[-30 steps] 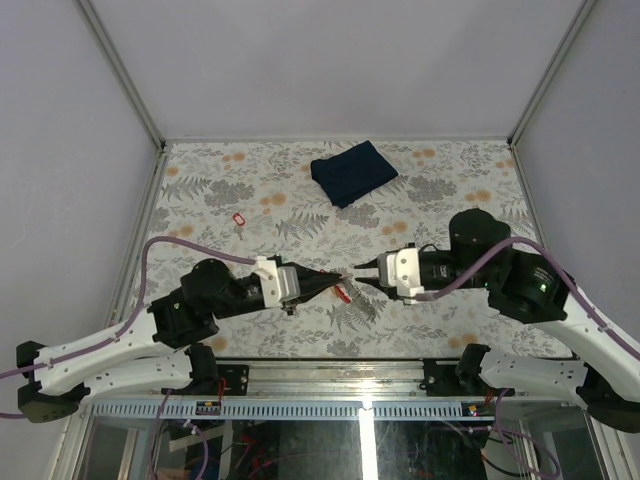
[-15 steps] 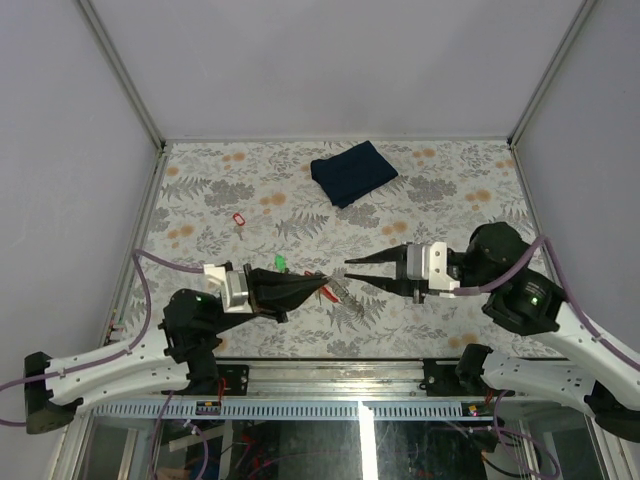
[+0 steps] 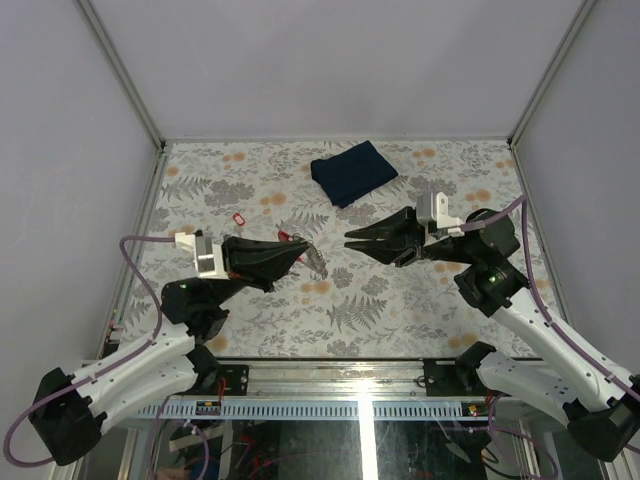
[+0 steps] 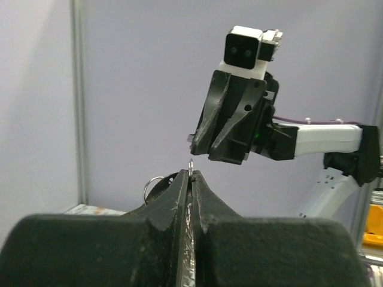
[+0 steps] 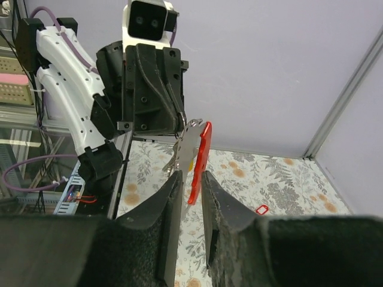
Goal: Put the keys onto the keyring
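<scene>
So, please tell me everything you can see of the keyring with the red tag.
The keyring is a thin silvery metal loop with a flat, bright red plastic tag hanging beside it. The shut left gripper pinches its upper end and holds it in the air above the table. The right gripper faces it, apart.
</scene>
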Robot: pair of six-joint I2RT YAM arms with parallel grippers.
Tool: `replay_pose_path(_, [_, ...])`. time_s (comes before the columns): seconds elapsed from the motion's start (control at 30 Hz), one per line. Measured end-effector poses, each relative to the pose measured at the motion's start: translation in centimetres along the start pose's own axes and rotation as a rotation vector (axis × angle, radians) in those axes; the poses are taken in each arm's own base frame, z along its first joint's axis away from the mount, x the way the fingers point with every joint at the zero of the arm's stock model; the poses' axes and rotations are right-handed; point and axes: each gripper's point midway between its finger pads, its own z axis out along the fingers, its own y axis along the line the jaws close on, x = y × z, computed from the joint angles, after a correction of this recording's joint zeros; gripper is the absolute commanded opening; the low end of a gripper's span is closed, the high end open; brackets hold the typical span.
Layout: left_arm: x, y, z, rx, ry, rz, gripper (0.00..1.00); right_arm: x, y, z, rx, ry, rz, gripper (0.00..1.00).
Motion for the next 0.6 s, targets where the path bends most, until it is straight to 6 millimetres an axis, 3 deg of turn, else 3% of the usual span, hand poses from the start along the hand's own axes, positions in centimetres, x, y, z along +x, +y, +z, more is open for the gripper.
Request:
replay_pose_path(0.23, [0.6, -1.0, 0.9, 0.098, 0.004, -0.083, 0.00, -0.1, 0.1, 0.0, -0.010, -0.008, -0.015, 0.23])
replay_pose_path(0.6, [-1.2, -2.8, 1.8, 0.199, -0.015, -0.086, 0.00, 1.7, 0.1, 0.3, -0.019, 0.039, 0.000, 0.22])
